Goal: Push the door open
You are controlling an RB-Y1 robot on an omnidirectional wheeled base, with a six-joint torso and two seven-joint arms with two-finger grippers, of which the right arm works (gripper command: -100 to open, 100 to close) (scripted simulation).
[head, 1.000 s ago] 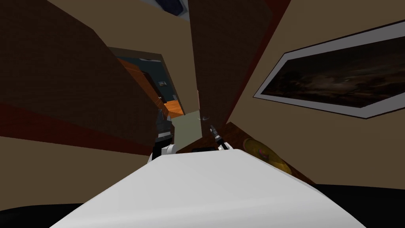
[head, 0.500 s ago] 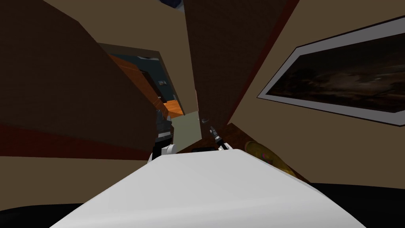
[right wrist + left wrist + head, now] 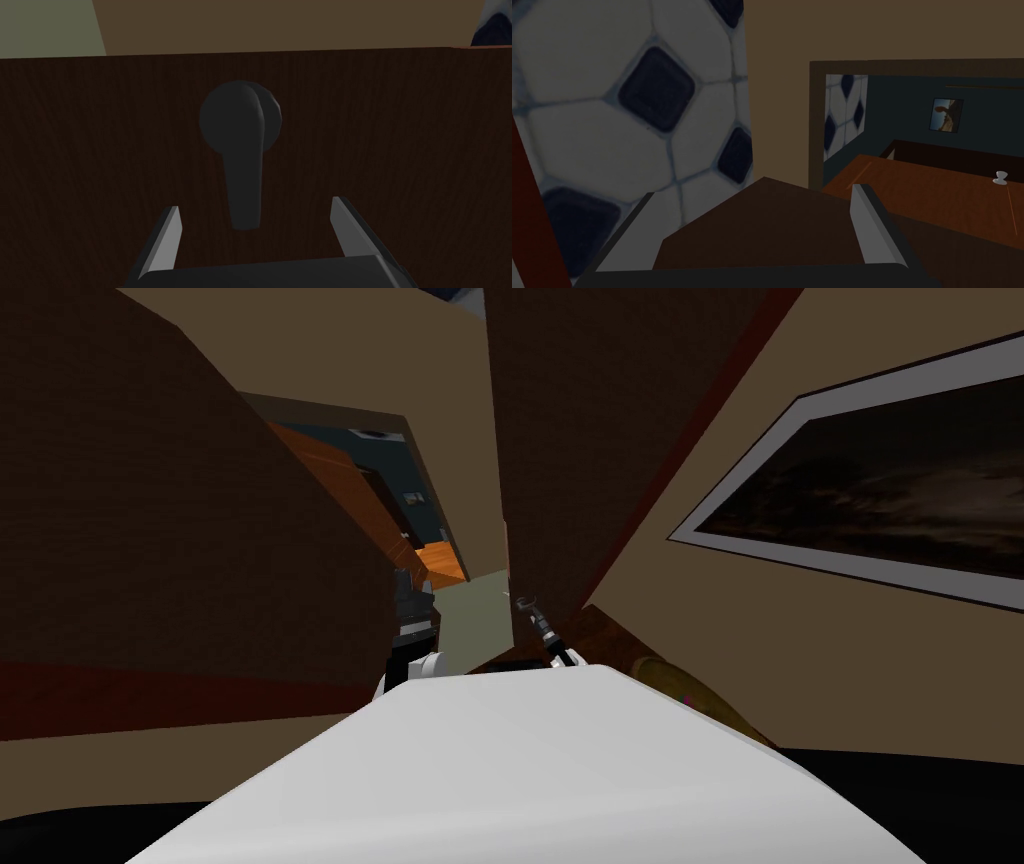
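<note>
Right gripper (image 3: pixel 255 205): open, fingers (image 3: pixel 169 235) spread, nothing held. It faces the door (image 3: pixel 400 150) squarely and at close range. The door is a dark brown panel with visible wood grain.

Handle (image 3: pixel 243 150): a dark lever on a round base, its arm pointing toward my gripper. In the right wrist view the lever's tip lies between my two fingers. I cannot tell whether either finger touches the lever or the panel.

Position, head view: the door stands ahead of me and slightly to my right, with its near edge beside a strip of pale green floor (image 3: pixel 478 618). My right arm reaches up to that edge at handle height. A framed picture (image 3: pixel 880 508) with a dark image hangs on the tan wall to the right of the door.

Left gripper (image 3: pixel 754 190): open, nothing held. In the head view it sits low on my left, at the lower edge of a large dark brown panel (image 3: pixel 200 508). Beyond it, the left wrist view shows a doorway with an orange-brown door (image 3: pixel 937 195) that carries a pale knob (image 3: pixel 1000 176).
</note>
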